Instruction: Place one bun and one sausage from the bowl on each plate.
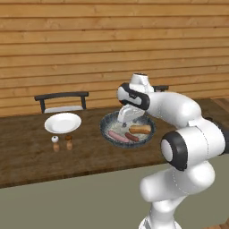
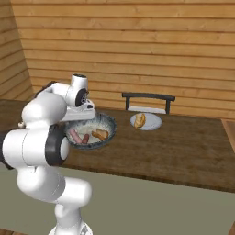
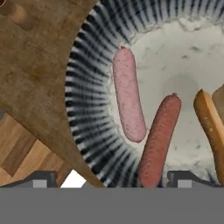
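Note:
The blue-grey patterned bowl (image 1: 108, 121) sits on the wooden table and holds a pale pink sausage (image 3: 128, 94), a red-brown sausage (image 3: 157, 140) and a bun (image 3: 210, 127). My gripper (image 1: 126, 118) hangs open just above the bowl's inside. In the hand view its fingertips (image 3: 41, 179) stand wide apart, with the near end of the red-brown sausage below and between them. One white plate (image 1: 62, 122) at the left is bare. The other white plate (image 2: 153, 122), to the bowl's right, carries a bun (image 2: 140, 120).
Two small shakers (image 1: 55, 143) (image 1: 69, 142) stand in front of the bare plate. A dark chair (image 1: 62, 102) stands behind the table's far side, another chair (image 2: 148, 102) behind the plate with the bun. The table's front edge (image 1: 67, 172) runs close to my base.

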